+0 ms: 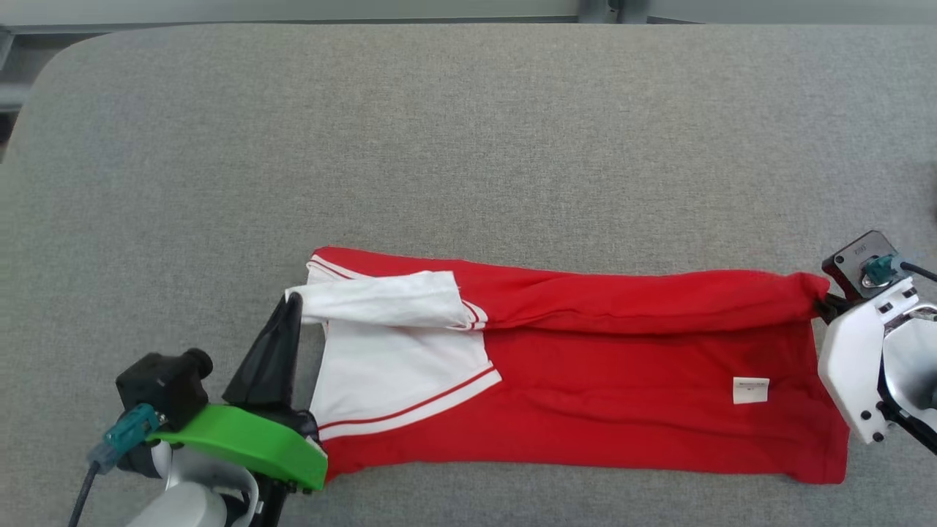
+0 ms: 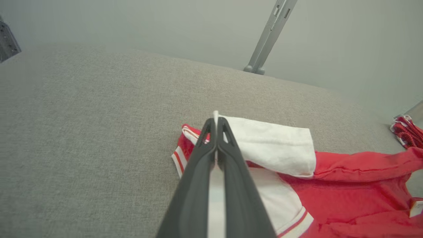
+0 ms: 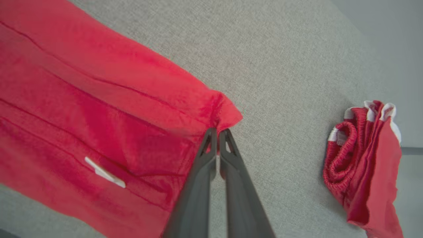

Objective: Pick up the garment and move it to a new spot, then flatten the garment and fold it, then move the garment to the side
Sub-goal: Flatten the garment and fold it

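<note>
A red garment [image 1: 585, 380] with white parts lies stretched from left to right on the grey cloth-covered bench [image 1: 468, 146]. It sits close to the near edge, and its left end is a little left of the middle. Its far long side is turned over toward the near side in a thick red band that runs the whole length. At the left end a white sleeve [image 1: 388, 298] is folded across a white panel trimmed with thin red stripes. A small white label [image 1: 750, 390] lies on the red cloth near the right end.

The left gripper [image 1: 293, 300] is at the garment's left end, its two dark fingers pressed together on the sleeve's outer edge. In the left wrist view a thin strip of white cloth stands up between the tips [image 2: 215, 124].

The right gripper [image 1: 823, 304] is at the garment's far right corner. Its jaws are closed on the bunched red corner of the folded band, and the right wrist view shows that corner pinched between the fingertips [image 3: 218, 132].

A second red and white piece of clothing [image 3: 363, 158] lies bundled on the bench beyond the garment's right end, well apart from it. A grey metal post [image 2: 267, 36] stands behind the far edge of the bench.
</note>
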Tool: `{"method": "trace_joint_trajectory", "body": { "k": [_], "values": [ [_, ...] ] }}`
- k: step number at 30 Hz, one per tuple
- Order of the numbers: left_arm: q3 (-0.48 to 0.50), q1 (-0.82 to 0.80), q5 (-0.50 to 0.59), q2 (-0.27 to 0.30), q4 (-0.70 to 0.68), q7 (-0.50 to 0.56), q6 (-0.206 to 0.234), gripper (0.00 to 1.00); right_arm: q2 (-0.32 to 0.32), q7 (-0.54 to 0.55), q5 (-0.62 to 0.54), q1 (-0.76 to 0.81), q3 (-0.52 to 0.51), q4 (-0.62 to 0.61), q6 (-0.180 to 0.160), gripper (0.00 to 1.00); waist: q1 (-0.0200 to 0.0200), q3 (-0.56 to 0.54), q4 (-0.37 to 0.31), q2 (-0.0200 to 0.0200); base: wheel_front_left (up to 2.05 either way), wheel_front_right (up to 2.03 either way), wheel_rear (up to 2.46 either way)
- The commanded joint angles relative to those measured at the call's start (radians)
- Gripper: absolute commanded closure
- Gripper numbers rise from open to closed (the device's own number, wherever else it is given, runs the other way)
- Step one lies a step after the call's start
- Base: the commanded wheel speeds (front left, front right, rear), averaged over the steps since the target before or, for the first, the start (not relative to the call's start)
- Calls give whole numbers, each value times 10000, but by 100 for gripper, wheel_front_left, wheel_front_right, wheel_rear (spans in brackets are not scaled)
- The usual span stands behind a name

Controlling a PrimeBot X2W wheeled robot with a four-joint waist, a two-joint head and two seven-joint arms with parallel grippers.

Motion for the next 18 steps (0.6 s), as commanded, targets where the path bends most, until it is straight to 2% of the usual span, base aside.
{"method": "trace_joint_trajectory", "body": {
  "k": [1,4,11,16,17,18],
  "values": [
    [-3,176,-110,-68,11,-8,4,100,-137,46,57,-25,74,68,-16,100,1,-52,59,0,0,0,0],
    [-90,383,-216,-125,129,10,6,100,-541,87,198,-137,478,272,-16,100,1,-124,149,0,0,0,0],
    [-424,852,-366,-171,453,186,-65,100,-986,91,168,-92,958,896,-16,100,1,-343,369,0,0,0,0],
    [-751,1058,-269,-163,751,356,-151,100,-938,144,181,52,910,1293,-16,100,1,-489,492,0,0,0,0],
    [-825,1061,-212,-135,854,373,-171,100,-912,207,179,110,870,1382,-16,92,1,-511,508,0,0,0,0],
    [-902,1040,-128,-96,958,417,-190,100,-875,265,204,169,864,1420,-16,60,1,-533,521,0,0,0,0]
  ]
}}
